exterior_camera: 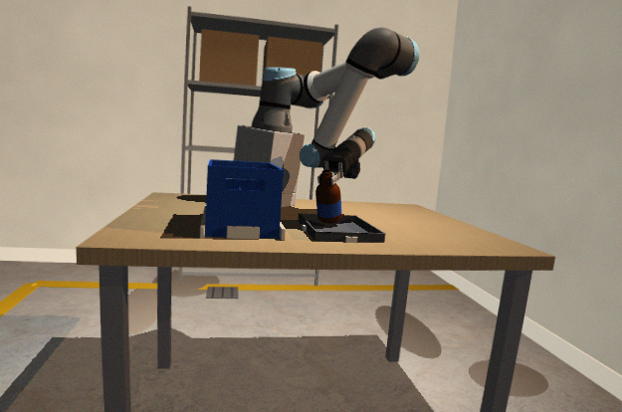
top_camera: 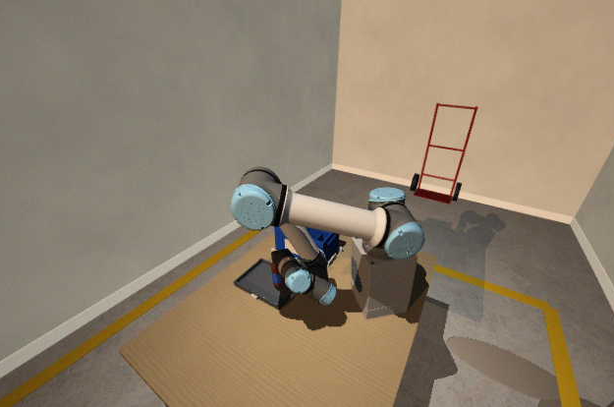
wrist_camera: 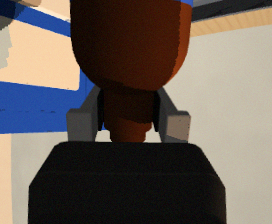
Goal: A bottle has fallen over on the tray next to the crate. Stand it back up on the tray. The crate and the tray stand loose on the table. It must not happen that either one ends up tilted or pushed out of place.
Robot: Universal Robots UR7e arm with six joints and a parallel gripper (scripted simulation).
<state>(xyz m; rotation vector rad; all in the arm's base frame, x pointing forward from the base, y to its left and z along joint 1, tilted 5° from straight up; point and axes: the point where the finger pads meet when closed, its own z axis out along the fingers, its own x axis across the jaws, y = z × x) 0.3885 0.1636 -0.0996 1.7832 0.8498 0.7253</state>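
The brown bottle [top_camera: 276,278] [exterior_camera: 328,196] [wrist_camera: 129,45] with a blue label is upright or very nearly so, neck up. Its base is at the rear part of the dark tray [top_camera: 257,279] [exterior_camera: 343,229], inside the outline of its rim in the exterior view. I cannot tell whether the base touches the tray floor. My gripper [exterior_camera: 330,175] [wrist_camera: 128,99] is shut on the bottle's neck, one finger on each side. In the top view the arm hides the fingers. The blue crate [top_camera: 327,237] [exterior_camera: 245,211] [wrist_camera: 32,107] stands upright beside the tray.
The tray and crate stand on the wooden table [top_camera: 227,354] [exterior_camera: 439,239], with a gap between them in the exterior view. Small pale blocks [exterior_camera: 243,232] [exterior_camera: 351,239] sit at their edges. The robot's grey pedestal [top_camera: 385,287] is behind the crate in the exterior view.
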